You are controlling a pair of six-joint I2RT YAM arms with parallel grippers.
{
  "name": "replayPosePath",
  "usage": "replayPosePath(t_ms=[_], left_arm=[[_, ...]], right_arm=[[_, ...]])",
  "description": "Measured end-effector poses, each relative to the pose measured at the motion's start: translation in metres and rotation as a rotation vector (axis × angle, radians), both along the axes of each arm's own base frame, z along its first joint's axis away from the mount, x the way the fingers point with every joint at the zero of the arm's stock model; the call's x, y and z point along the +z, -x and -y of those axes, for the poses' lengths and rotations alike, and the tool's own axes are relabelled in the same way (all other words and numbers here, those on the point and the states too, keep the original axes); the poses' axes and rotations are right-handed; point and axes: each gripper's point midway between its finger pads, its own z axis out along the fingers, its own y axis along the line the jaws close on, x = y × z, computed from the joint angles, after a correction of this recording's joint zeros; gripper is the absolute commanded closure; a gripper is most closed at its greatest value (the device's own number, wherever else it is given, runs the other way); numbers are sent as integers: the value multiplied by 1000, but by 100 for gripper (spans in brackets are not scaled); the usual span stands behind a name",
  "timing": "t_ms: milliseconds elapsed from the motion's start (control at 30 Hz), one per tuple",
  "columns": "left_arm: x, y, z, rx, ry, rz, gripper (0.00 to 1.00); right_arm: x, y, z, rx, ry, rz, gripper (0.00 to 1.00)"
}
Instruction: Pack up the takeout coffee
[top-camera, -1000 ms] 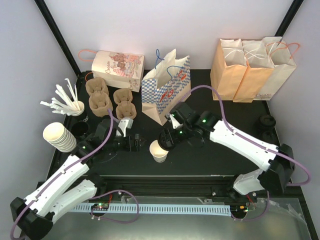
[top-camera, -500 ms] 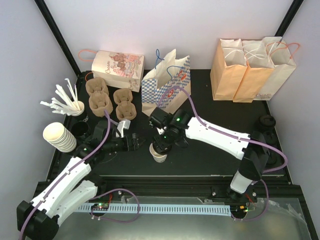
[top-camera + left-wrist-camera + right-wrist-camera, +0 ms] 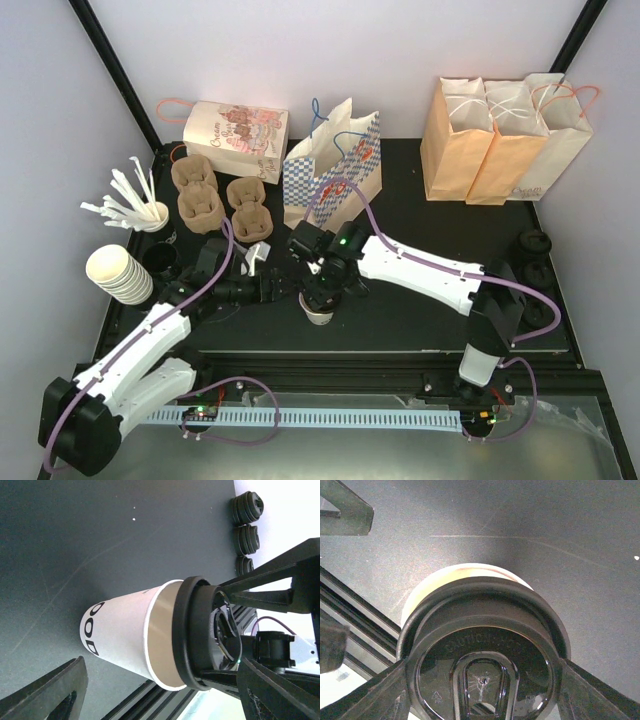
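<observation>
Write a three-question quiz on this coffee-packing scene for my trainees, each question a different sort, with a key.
1. True or false: the black lid is fully pressed onto the cup.
2. Which gripper holds the lid? A) left B) right C) neither
3. Fill in: the cup stands ____ on the table.

Key:
1. False. The lid sits off the rim, not seated; the cup's inside still shows.
2. B. The right gripper is clamped on the lid; the left gripper stands open beside the cup.
3. Upright.
</observation>
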Motion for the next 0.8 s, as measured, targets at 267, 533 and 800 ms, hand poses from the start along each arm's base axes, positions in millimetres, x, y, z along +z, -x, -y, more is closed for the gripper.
replayPosePath(t_ms=[267,533,800], left_arm=[[-5,1,1,2,16,-15,29],[-24,2,-6,48,17,-74,37],[-20,0,-3,46,57,-65,39]], right_arm=[[-8,2,-5,22,17,-5,25],[-8,7,-11,48,15,-1,24],[-8,7,-13,55,15,8,24]])
